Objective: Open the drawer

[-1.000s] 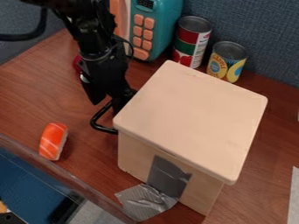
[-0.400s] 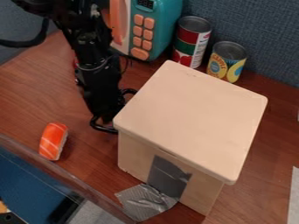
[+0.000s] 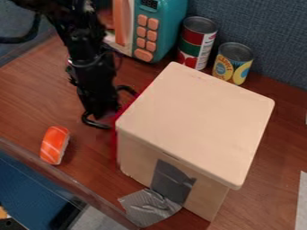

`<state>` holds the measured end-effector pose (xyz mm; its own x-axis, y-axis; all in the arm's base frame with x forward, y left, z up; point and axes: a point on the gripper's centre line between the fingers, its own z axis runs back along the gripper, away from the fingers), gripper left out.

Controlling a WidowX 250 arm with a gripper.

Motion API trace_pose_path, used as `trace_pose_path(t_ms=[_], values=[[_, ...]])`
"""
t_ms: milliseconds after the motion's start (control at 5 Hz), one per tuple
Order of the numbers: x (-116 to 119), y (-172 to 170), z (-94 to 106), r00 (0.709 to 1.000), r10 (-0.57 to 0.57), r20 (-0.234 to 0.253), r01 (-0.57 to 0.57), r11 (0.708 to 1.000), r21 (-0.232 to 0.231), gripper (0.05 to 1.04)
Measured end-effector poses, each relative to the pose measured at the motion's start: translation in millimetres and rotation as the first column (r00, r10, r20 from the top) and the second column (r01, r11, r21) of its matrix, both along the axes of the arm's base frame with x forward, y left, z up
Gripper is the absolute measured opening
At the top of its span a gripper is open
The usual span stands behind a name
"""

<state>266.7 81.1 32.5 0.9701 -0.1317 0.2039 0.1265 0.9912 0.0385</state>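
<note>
Blue-grey fabric wall [image 3: 264, 27] at the back, reddish-brown wood table [image 3: 30, 90] under the objects. Dark blue surface [image 3: 30, 188] at lower left, beyond the table edge. Black cable [image 3: 21, 39] at upper left, looping beside the arm. Next, orange sushi piece [image 3: 54, 144] with pale stripes, on the table near the front edge, well apart from the gripper [image 3: 107, 116]. Black arm [image 3: 90, 58] coming in from upper left, gripper hanging down at the handle, tip in front of the bar. Can't tell if the jaws are spread, pressed together or pinching the handle. Black handle [image 3: 94, 125], curved at both ends, on the left side of the box [image 3: 195, 121]. Drawer [image 3: 114, 143]: red strip along the box's left side, between handle and box, slightly out from under the lid edge. Behind, teal toy [image 3: 165, 27] with orange buttons and small dark display, upright. Crumpled silver tape [image 3: 150, 209] at the box's lower front, with a smooth grey patch [image 3: 171, 179] on the front wall above. Box in pale wood, flat rounded lid. Behind it, red-and-green can [image 3: 196, 42], then shorter yellow can [image 3: 233, 63], both upright. White sheet [image 3: 302, 202] at far right, cut off by the view's edge.
</note>
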Motion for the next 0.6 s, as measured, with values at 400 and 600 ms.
trace_pose_path(t_ms=[400, 600], values=[[-5, 42, 8.9, 1.000, 0.026, -0.002, -0.026, 0.999, 0.048, 0.154], [-7, 53, 9.1, 1.000, 0.022, -0.013, -0.021, 0.998, 0.052, 0.153]])
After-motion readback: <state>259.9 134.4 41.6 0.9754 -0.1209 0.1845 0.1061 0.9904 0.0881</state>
